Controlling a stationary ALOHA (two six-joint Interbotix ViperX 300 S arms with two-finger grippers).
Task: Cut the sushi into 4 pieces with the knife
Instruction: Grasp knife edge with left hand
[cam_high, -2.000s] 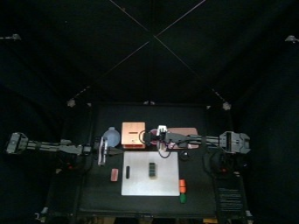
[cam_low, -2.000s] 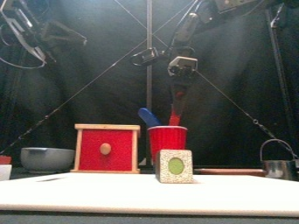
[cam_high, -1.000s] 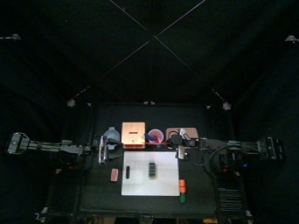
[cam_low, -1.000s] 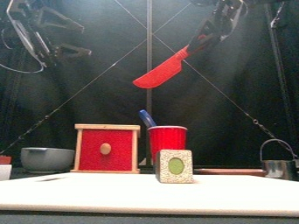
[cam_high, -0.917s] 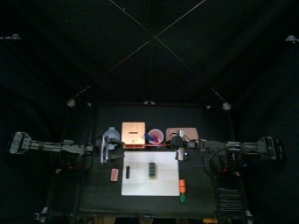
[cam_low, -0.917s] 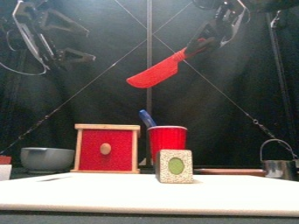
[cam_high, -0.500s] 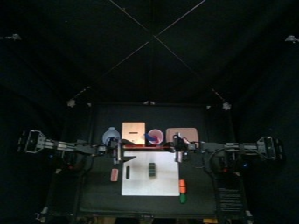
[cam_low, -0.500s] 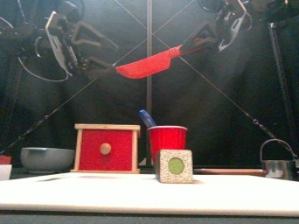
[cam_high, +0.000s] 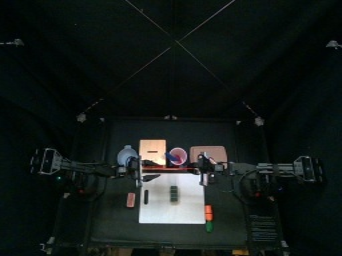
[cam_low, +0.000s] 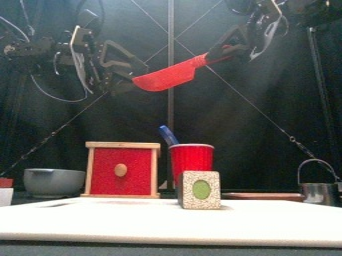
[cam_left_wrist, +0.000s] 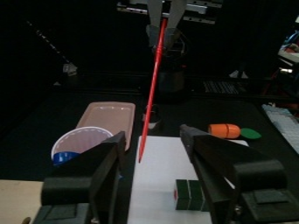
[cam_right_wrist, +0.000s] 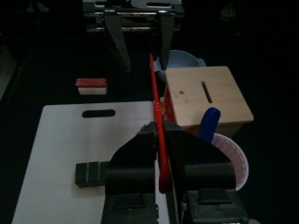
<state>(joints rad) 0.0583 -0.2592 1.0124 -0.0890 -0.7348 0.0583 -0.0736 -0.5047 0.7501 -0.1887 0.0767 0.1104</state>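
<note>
Right gripper (cam_right_wrist: 160, 144) is clamped on the red knife (cam_low: 171, 72), held high at upper middle. Left gripper (cam_left_wrist: 152, 138) is spread wide, empty. Sushi roll (cam_high: 173, 192) is seen uncut on the white board (cam_high: 155, 205), lower middle. Next, the left gripper must close on the knife.

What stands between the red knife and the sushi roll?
Nothing visible. The right arm's fingers hold the red knife high above the white cutting board, with only open air down to the sushi roll.
</note>
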